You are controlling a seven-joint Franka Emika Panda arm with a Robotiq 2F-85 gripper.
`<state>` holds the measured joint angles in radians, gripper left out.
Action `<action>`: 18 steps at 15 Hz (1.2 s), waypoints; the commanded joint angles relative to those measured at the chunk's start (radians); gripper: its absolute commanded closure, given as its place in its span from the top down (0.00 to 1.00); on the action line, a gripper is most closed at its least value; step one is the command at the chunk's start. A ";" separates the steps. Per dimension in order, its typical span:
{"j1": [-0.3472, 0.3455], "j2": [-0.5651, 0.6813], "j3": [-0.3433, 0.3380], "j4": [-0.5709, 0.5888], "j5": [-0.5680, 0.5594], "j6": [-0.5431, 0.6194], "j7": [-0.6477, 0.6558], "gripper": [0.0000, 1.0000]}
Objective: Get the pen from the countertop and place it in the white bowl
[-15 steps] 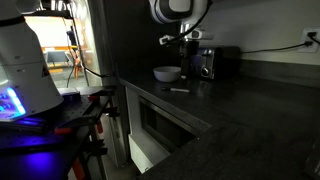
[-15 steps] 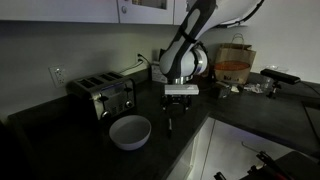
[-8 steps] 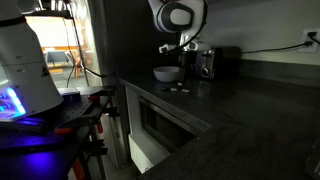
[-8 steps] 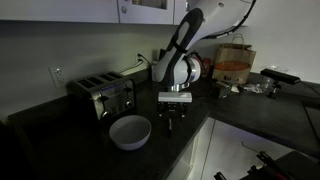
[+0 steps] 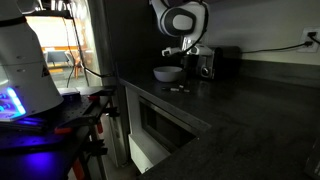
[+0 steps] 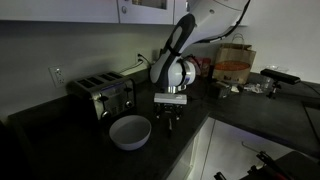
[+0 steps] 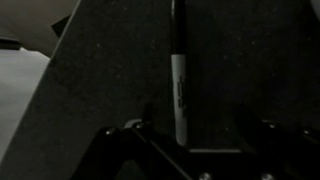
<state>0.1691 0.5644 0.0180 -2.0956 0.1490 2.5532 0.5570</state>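
The pen [image 7: 178, 85] is a pale stick with a dark far end, lying on the dark countertop [image 7: 100, 60]. In the wrist view it runs straight up from between my fingers. My gripper [image 7: 200, 130] is open and empty, hovering just over the pen's near end. In both exterior views the gripper [image 6: 170, 108] [image 5: 179, 50] hangs over the pen [image 6: 170, 124] [image 5: 178, 89], a little above the counter. The white bowl [image 6: 130, 131] [image 5: 167, 73] stands empty on the countertop [image 6: 60, 150] close beside the pen.
A black and silver toaster [image 6: 103, 95] [image 5: 210, 62] stands behind the bowl by the wall. A brown paper bag [image 6: 234, 68] and small clutter [image 6: 262, 86] sit further along the counter. The counter's front edge [image 5: 170, 105] drops off close to the pen.
My gripper has moved sideways toward the bowl side and come lower, so it now hangs over the pen. The pen and bowl have not moved.
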 commanded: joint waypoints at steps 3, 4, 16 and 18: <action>0.007 0.021 -0.005 0.038 0.023 -0.035 -0.023 0.42; 0.010 0.019 -0.006 0.040 0.019 -0.036 -0.021 0.34; -0.074 -0.101 0.110 -0.001 0.026 -0.002 -0.425 0.03; -0.104 -0.149 0.145 -0.010 0.041 -0.003 -0.547 0.03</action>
<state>0.1173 0.4859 0.1105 -2.0636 0.1558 2.5433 0.1720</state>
